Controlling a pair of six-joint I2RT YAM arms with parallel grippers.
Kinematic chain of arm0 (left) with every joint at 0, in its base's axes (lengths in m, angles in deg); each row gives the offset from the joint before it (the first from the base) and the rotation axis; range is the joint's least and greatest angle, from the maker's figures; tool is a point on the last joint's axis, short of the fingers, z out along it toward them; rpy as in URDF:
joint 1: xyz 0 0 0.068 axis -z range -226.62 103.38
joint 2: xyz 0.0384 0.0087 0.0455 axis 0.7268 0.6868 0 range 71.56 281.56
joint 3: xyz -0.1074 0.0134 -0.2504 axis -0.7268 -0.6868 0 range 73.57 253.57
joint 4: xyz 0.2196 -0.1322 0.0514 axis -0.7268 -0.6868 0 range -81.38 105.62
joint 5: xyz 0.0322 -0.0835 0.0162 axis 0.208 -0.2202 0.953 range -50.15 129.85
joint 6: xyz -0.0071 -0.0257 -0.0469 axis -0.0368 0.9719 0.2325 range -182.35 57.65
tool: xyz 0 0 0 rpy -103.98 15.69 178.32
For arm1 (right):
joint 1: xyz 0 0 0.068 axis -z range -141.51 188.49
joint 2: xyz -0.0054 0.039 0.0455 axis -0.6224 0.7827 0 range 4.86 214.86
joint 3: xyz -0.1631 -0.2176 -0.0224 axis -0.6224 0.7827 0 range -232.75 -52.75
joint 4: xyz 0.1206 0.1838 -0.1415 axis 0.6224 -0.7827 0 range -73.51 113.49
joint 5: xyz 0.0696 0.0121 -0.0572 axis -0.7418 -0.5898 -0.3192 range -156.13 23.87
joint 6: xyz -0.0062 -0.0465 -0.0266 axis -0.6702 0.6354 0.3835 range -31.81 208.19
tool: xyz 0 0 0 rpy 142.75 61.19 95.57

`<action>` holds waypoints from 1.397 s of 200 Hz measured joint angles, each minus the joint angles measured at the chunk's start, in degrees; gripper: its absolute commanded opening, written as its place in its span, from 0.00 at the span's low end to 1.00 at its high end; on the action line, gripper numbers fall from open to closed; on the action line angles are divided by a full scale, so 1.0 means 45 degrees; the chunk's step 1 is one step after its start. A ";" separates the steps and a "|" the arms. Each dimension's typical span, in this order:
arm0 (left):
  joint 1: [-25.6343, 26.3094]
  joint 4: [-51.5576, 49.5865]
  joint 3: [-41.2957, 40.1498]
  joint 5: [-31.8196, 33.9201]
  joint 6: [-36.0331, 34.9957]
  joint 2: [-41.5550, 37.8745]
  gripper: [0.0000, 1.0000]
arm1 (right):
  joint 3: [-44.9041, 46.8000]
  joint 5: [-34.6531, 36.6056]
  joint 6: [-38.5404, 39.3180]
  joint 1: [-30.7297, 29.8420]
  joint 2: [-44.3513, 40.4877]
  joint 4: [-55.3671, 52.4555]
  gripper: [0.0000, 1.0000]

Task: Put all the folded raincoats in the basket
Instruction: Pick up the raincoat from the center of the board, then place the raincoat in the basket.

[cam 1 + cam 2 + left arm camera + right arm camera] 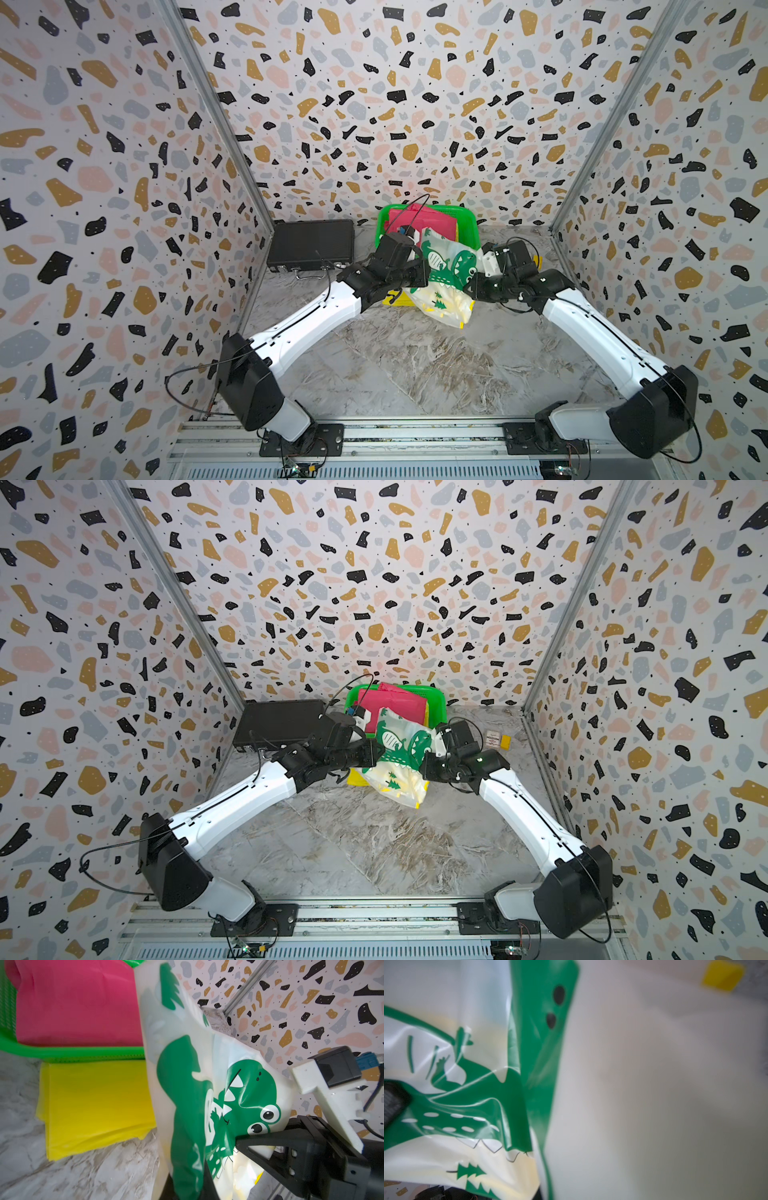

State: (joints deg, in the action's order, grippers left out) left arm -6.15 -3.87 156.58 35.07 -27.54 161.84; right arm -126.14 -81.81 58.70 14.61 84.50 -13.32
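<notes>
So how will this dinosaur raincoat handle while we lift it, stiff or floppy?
Probably floppy: the raincoat sags and creases between the left gripper and the right gripper, one corner hanging low. Likely light: it looks like thin, translucent film. Its glossy surface may be slippery in the grip.

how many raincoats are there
3: a pink folded raincoat in the bright green mesh plastic basket; a yellow folded raincoat on the table before it; a white dinosaur-print raincoat held by left tool and right tool. More may hide underneath.
</notes>
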 measured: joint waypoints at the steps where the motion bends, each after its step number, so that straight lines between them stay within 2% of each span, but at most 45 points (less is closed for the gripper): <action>1: -0.0039 0.0034 0.0068 0.0010 -0.0005 0.0073 0.00 | -0.0053 -0.0024 0.0024 0.0039 0.0058 -0.0010 0.00; 37: -0.1370 0.1311 0.1574 -0.0369 0.0044 0.2283 0.00 | -0.2909 -0.1554 0.0835 0.1501 0.3162 0.0204 0.00; 69: -0.2399 0.2404 0.3755 -0.1166 0.0175 0.5314 0.00 | -0.5246 -0.2934 0.1190 0.2424 0.6115 0.0797 0.00; 113: -0.3283 0.3123 0.8111 -0.2346 0.0578 0.9777 0.00 | -0.9088 -0.4022 0.1326 0.3031 0.9899 0.1039 0.00; 148: -0.3925 0.3444 0.9933 -0.2832 0.1083 1.1521 0.00 | -1.1944 -0.5037 0.1268 0.3118 1.2322 0.1035 0.00; 159: -0.4099 0.3526 1.0219 -0.2934 0.1180 1.1783 0.00 | -1.2711 -0.5304 0.1219 0.3128 1.2968 0.1049 0.10; 201: -0.4498 0.3818 1.0205 -0.3308 0.1423 1.2016 0.00 | -1.4625 -0.5897 0.0962 0.3215 1.4625 0.1069 0.32; 221: -0.4663 0.4197 0.9622 -0.3541 0.1496 1.1968 0.00 | -1.4819 -0.5882 0.0806 0.3269 1.4858 0.1069 0.47; 242: -0.4847 0.4585 0.8578 -0.3716 0.1622 1.1793 0.00 | -1.4819 -0.5833 0.0743 0.3381 1.4892 0.0879 0.53; 262: -0.4974 0.4779 0.8082 -0.4085 0.1700 1.1725 0.08 | -1.4819 -0.5824 0.0675 0.3580 1.4892 0.0855 0.59; 279: -0.5056 0.4741 0.8082 -0.4473 0.1666 1.1676 0.46 | -1.4819 -0.5780 0.0724 0.3721 1.4887 0.0763 0.63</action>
State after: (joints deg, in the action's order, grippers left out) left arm -28.91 17.47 192.95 14.94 -20.04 214.39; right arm -192.82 -107.82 61.95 31.35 151.49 -9.89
